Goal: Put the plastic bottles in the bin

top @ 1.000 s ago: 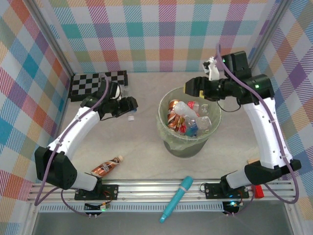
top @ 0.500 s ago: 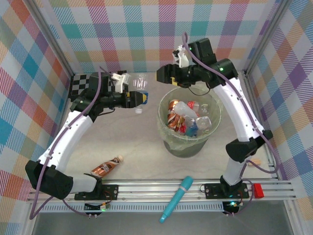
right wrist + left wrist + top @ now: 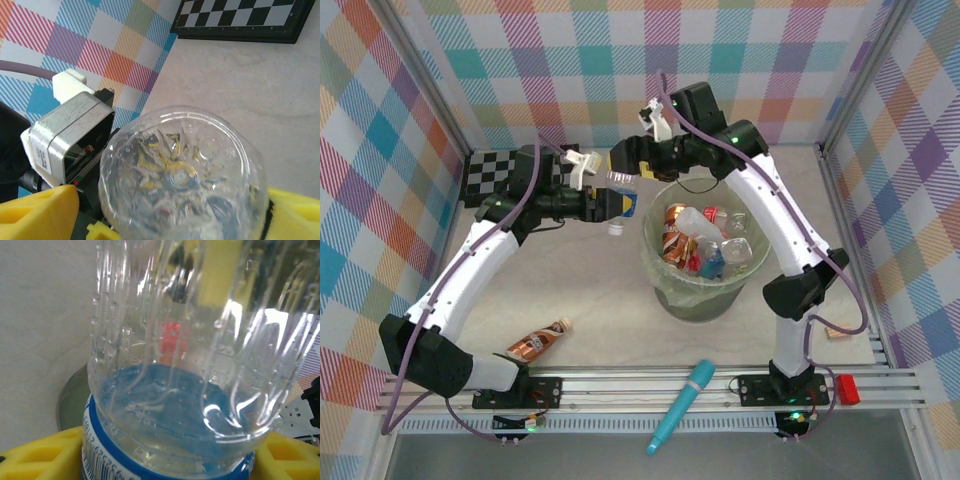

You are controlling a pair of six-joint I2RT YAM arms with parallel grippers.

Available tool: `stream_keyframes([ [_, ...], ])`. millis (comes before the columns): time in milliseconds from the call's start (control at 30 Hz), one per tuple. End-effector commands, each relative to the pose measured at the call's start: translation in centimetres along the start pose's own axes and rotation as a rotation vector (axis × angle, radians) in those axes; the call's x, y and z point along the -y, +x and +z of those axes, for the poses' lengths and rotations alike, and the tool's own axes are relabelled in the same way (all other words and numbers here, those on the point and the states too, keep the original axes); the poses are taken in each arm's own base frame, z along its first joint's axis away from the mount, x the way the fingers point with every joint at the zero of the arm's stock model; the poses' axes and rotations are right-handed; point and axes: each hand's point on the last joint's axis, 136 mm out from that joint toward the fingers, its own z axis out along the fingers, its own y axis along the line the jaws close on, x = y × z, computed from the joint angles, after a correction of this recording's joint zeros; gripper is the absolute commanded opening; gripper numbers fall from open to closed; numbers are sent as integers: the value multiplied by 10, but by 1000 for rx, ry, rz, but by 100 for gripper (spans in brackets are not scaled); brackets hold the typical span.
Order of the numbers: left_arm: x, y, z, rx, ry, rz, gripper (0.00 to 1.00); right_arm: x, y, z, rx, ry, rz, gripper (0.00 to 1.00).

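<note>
From above, a pale marbled table (image 3: 580, 290) lies between walls (image 3: 620, 70) of coloured plaid. A checkerboard (image 3: 495, 172) lies flat at the upper left. The bin (image 3: 700, 302) stands right of the centre, with several bottles (image 3: 695, 240) inside. Just left of its rim, the left gripper (image 3: 603, 203) holds a blue-labelled bottle (image 3: 620, 198) above the table, and the right gripper (image 3: 618, 165) is at its clear end. A brown-labelled bottle (image 3: 538, 340) lies at the lower left, and a teal tube (image 3: 682, 405) lies across the metal rail (image 3: 620, 385) at the bottom. In the left wrist view, yellow fingers (image 3: 40, 455) are clamped on the blue label, with table at the upper left. In the right wrist view, yellow fingers (image 3: 35, 210) stand apart on both sides of the bottle's base, with a gap at the left one.
</note>
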Motion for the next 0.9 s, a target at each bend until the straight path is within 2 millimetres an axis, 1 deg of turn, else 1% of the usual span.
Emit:
stream_keyframes([
  [0, 20, -16, -3, 41, 58, 50, 0, -10, -6, 2, 15, -47, -28, 78],
  [67, 20, -17, -3, 41, 57, 46, 0, -10, -6, 1, 18, -47, -30, 69],
  [133, 20, -16, -1, 37, 61, 47, 0, -8, -6, 2, 19, -39, -31, 62],
  [333, 18, -15, 0, 35, 50, 39, 1, -9, -10, -1, 38, -36, -54, 52],
  [367, 18, -15, 0, 33, 49, 36, 9, -11, -12, -3, 48, -36, -60, 52],
  [400, 18, -14, -1, 32, 45, 33, 22, -11, -14, -4, 57, -32, -66, 51],
  [433, 17, -14, -1, 33, 37, 27, 40, -11, -16, -8, 73, -22, -77, 50],
  [500, 14, -12, -2, 30, 20, 20, 64, -10, -24, -20, 110, -3, -91, 47],
  [567, 15, -10, -4, 29, 13, 22, 80, -10, -31, -34, 149, 8, -97, 46],
  [600, 14, -8, -5, 24, 7, 21, 87, -8, -36, -43, 174, 20, -101, 46],
  [633, 14, -7, -7, 22, 1, 21, 91, -7, -39, -51, 194, 30, -106, 46],
  [700, 14, -3, -9, 11, -10, 19, 99, -6, -46, -74, 251, 57, -121, 45],
  [867, 9, 5, -14, -4, -39, -3, 100, 0, -56, -136, 390, 151, -154, 44],
])
